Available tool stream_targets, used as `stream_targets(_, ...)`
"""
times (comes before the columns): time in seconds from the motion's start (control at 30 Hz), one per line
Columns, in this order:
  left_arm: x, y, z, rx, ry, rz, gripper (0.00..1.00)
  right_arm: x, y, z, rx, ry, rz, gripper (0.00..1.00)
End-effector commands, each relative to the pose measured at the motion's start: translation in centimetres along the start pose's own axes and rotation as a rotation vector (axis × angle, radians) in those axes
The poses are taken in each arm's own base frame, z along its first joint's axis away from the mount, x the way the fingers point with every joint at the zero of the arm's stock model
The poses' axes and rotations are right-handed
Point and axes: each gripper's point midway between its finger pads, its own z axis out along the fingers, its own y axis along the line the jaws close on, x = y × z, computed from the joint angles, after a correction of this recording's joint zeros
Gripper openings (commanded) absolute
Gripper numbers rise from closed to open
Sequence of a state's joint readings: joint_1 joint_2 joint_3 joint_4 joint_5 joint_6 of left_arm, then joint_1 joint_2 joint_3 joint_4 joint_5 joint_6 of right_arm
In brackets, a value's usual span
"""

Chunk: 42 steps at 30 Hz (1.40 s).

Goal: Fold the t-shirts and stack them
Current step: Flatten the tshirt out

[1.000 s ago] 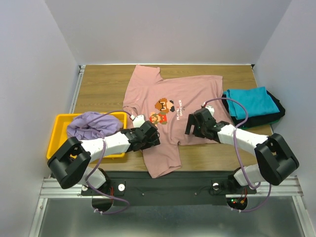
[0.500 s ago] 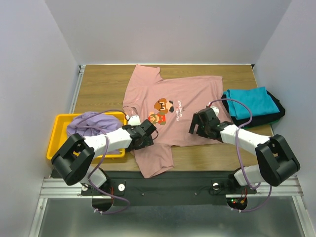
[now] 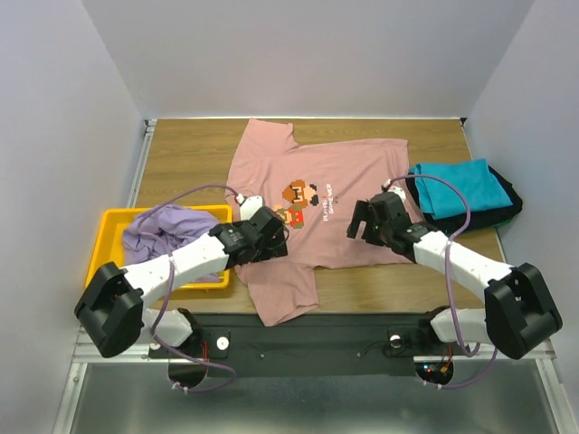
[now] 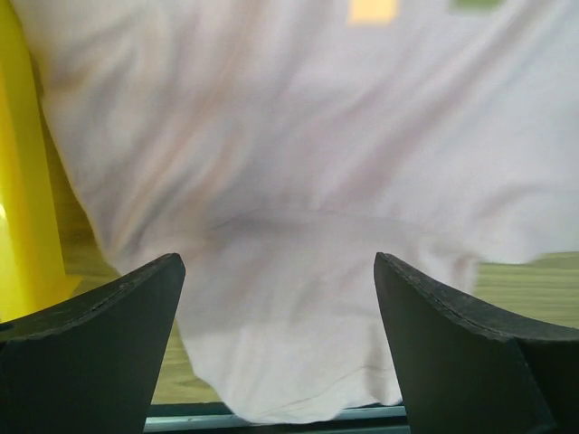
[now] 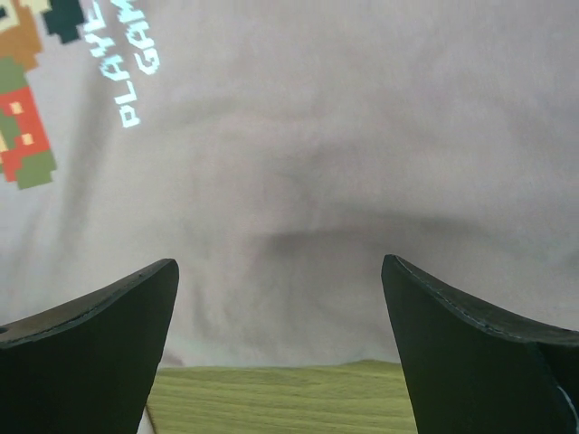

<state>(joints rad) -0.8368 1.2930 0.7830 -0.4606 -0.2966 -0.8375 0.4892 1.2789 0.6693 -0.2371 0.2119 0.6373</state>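
Observation:
A dusty pink t-shirt with a pixel-figure chest print lies spread on the wooden table, its near sleeve hanging over the front edge. It fills the left wrist view and the right wrist view. My left gripper is open, just above the shirt's near left part. My right gripper is open, just above the shirt's near right hem. A lavender t-shirt lies crumpled in the yellow bin. A folded teal t-shirt lies on a folded black one at the right.
The yellow plastic bin stands at the table's left, and its wall shows beside the left gripper. The table's front edge runs just below the shirt's hanging sleeve. Grey walls close in the sides and back.
Both grippers have moved a little farther onto the shirt. The hanging near part of the shirt has shifted slightly left since one second ago.

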Motion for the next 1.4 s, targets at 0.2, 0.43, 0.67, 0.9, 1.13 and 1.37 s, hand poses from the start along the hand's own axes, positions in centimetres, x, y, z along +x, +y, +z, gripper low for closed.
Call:
stream_targets(0.2, -16.8, -2.7, -0.3, 0.062, -0.314, -0.081, 0.98, -9.1, 2.6, -0.7, 0.011, -0.199, -0.055, 1.0)
stream_targets(0.43, -23.0, -0.8, 7.0, -0.071, -0.262, -0.041, 0.98, -14.8, 0.9, 3.5, 0.09, -0.203, -0.069, 1.0)
stream_targets(0.67, -28.8, 2.0, 13.4, -0.156, -0.228, -0.034, 0.98, -18.5, -2.1, 10.2, 0.145, -0.15, -0.047, 1.0)
stream_targets(0.9, -31.5, 4.5, 18.4, -0.217, -0.191, -0.011, 0.98, -23.7, -4.0, 16.2, 0.203, -0.189, -0.094, 1.0)
stream_targets(1.13, -32.2, 4.4, 21.6, -0.082, -0.143, -0.03, 0.99, -25.9, -4.9, 18.2, 0.224, -0.219, -0.121, 1.0)
stream_targets(1.37, -34.2, 3.0, 23.1, 0.0, -0.157, -0.02, 0.99, -27.6, -5.5, 19.4, 0.238, -0.247, -0.114, 1.0)
